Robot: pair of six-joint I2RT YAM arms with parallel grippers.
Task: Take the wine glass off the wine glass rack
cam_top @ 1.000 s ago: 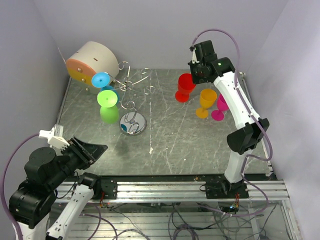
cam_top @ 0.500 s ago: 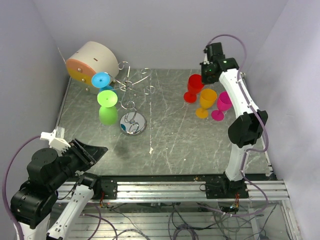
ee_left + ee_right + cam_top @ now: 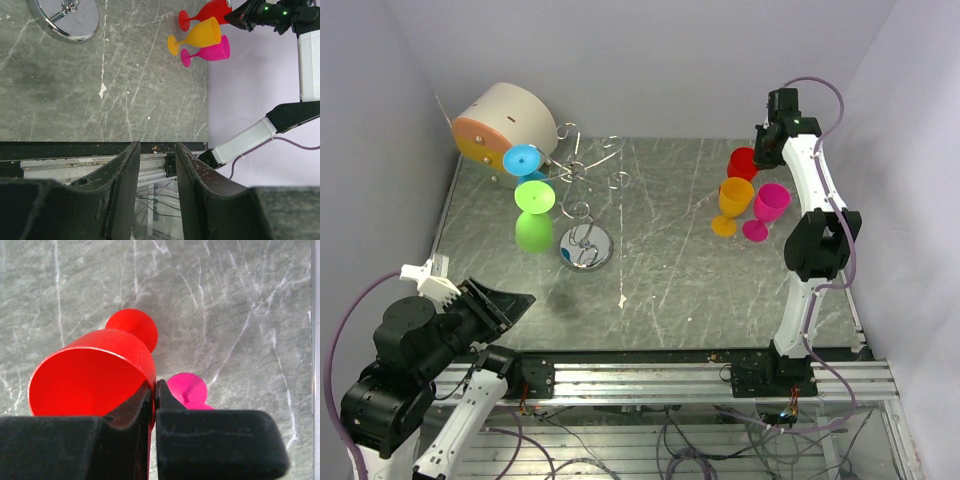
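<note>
Status: right gripper (image 3: 153, 387) pinched shut on rim of red wine glass (image 3: 90, 375), clear of the wire rack (image 3: 582, 180).
Top view: it sits at 2 o'clock, just beside orange glass (image 3: 734, 195) and pink glass (image 3: 770, 200). Wire rack at 10 o'clock, green glass (image 3: 534, 196) and blue glass (image 3: 522, 159) hanging. Left gripper (image 3: 156, 165) at 8 o'clock, jaws parted, holding nothing.

wine glasses (image 3: 734, 195): 5 | wine glass rack (image 3: 586, 246): 1 | cylinder (image 3: 505, 125): 1 | arms (image 3: 817, 240): 2

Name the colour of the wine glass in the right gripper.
Red. The wine glass, rim clamped by the right gripper, shows best in the right wrist view.
</note>
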